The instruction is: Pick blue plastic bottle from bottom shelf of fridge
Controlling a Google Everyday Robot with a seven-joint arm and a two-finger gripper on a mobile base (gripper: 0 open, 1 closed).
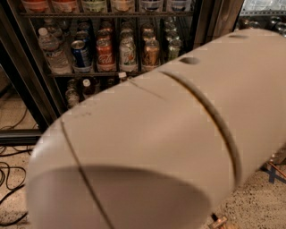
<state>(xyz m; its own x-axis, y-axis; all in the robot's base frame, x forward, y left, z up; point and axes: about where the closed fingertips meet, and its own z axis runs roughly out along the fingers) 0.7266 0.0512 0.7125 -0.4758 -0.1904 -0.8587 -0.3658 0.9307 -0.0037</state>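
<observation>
My big beige arm (178, 143) fills most of the camera view and hides the gripper, which is not in view. Behind it stands the black-framed fridge (33, 89). A dark rack shelf (103, 71) holds upright drink cans (104, 53) and a clear water bottle (51, 51). Below it, the bottom shelf shows only at the left, with a few small white-capped bottles (87, 87); the arm covers the rest. No blue plastic bottle shows.
A second cooler (263, 13) stands at the upper right. Black cables (11, 179) lie on the speckled floor at the left. A copper-coloured object (219, 222) sits on the floor at the bottom edge.
</observation>
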